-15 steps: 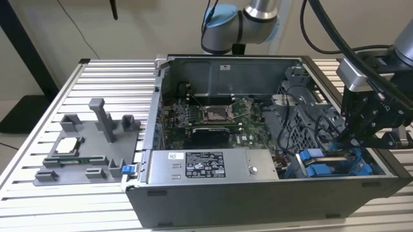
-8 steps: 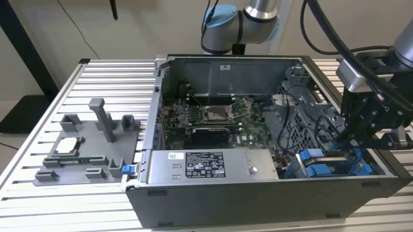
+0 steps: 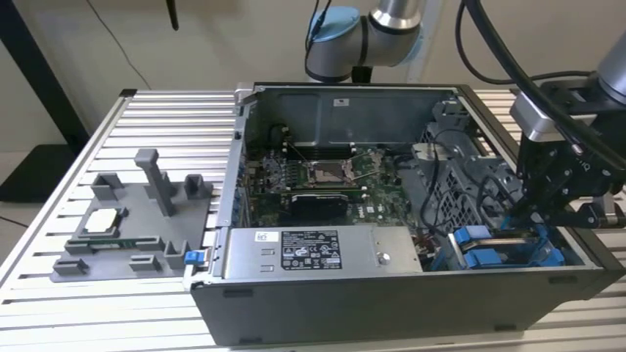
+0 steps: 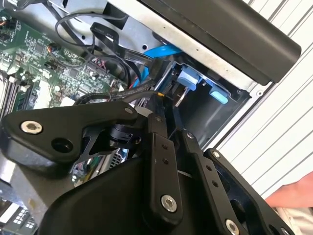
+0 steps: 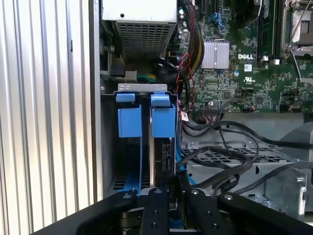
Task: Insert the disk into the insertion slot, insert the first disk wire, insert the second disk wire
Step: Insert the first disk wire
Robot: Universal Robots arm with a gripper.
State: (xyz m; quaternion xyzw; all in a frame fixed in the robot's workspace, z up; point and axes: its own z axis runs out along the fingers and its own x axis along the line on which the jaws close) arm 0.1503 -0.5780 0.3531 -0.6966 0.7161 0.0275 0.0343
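The end effector (image 3: 529, 220) is down inside the open computer case (image 3: 391, 312), at the corner on the exterior view's right, directly over the insertion slot (image 5: 140, 88). In the first wrist view the disk (image 5: 163, 157) stands on edge in that slot as a thin dark slab in its blue frame. It runs from just under the end effector (image 5: 171, 184) towards the two blue tabs (image 5: 163, 115) at the slot's far end. It seems to be at least partly in, but how deep it sits is hidden. The end effector is closed, but whether it is clenched on the disk cannot be told, because its own body covers the contact. The disk is probably stiff and fairly heavy for its size, with smooth metal faces that could slip. It would not take a knock or a twist well. The safer hold is likely on the blue plastic frame along the long edges, kept square to the slot so it does not jam. A bundle of black cables (image 5: 230, 154) lies over the perforated cage (image 5: 220, 157) just beside the slot. They look soft and springy, so they would be best taken near a plug. The case stands on a ribbed metal surface (image 3: 146, 117).
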